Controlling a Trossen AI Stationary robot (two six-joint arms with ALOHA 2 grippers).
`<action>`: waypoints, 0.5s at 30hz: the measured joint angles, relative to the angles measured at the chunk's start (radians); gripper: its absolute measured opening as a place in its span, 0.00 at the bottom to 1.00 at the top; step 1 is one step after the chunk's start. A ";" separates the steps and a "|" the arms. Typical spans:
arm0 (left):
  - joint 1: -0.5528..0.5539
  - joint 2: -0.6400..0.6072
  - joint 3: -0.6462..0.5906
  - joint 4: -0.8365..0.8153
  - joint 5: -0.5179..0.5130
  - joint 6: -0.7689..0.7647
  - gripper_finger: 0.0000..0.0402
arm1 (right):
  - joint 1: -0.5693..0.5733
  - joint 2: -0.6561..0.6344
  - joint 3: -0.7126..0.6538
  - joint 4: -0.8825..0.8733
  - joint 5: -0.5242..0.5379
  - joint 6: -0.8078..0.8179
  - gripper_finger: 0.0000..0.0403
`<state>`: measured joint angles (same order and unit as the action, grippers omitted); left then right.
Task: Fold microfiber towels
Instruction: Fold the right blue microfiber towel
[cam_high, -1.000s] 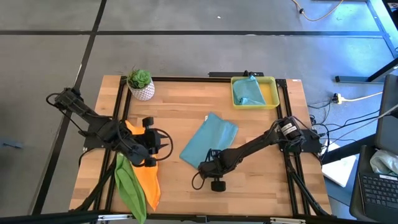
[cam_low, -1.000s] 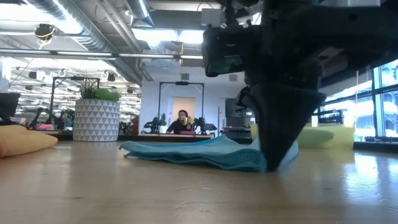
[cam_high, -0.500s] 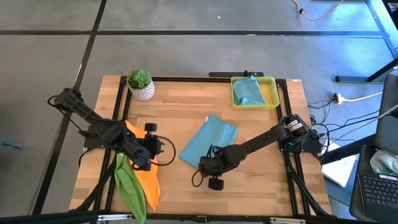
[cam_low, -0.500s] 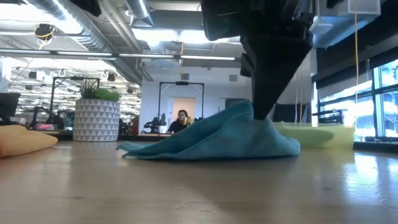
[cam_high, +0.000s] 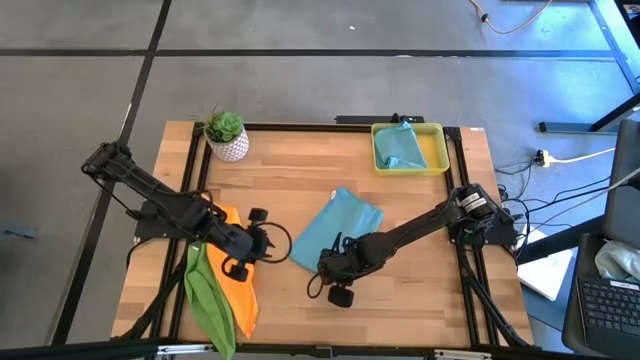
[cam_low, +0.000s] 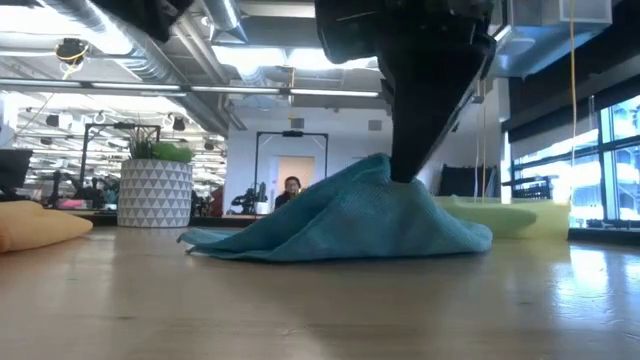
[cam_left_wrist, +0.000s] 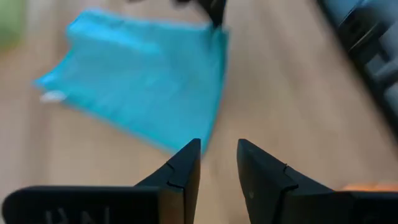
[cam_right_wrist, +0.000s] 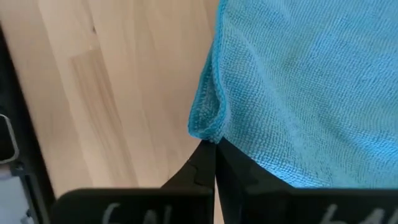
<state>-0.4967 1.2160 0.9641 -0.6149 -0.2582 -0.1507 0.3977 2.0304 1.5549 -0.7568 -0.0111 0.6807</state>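
A teal towel (cam_high: 336, 230) lies mid-table, its far part flat on the wood. One near corner is drawn up into a peak (cam_low: 380, 170). My right gripper (cam_high: 336, 264) stands over that corner, shut on it. My left gripper (cam_high: 276, 243) hovers open just left of the towel, which shows at the upper left of the left wrist view (cam_left_wrist: 143, 87); it touches nothing. An orange towel (cam_high: 240, 288) and a lime green towel (cam_high: 207, 300) lie crumpled at the near left. Another teal towel (cam_high: 399, 146) sits in the yellow tray (cam_high: 438, 150). My right gripper pinches the teal towel's near corner (cam_right_wrist: 209, 132) between its two shut fingers, coming from above and slanting down. The corner's hem bunches right at the fingertips. That corner is raised off the table, and the cloth slopes down from it to the part that lies on the wood (cam_low: 250, 245).
A potted plant (cam_high: 226, 136) stands at the far left. The yellow tray sits at the far right corner. Bare wood shows between the teal towel and the table's near edge (cam_high: 400, 310). The orange towel also shows at the low view's left edge (cam_low: 35, 228).
My right gripper has gone up with the teal towel's near corner, which was on the table and now stands as a peak; the rest of the towel stays on the wood. My left gripper has gone down and toward the table's right, nearer the teal towel.
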 joint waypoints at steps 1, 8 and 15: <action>0.009 0.000 -0.015 0.053 0.039 0.000 0.23 | 0.000 0.000 0.007 0.003 0.000 0.006 0.01; 0.051 0.000 -0.060 0.121 0.120 0.022 0.15 | 0.015 -0.003 0.062 0.057 0.006 0.025 0.01; 0.095 0.000 -0.060 0.117 0.205 0.075 0.09 | 0.019 -0.003 0.081 0.064 0.017 0.051 0.01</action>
<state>-0.4022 1.2156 0.9039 -0.4977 -0.0535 -0.0752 0.4163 2.0274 1.6356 -0.6930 0.0054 0.7316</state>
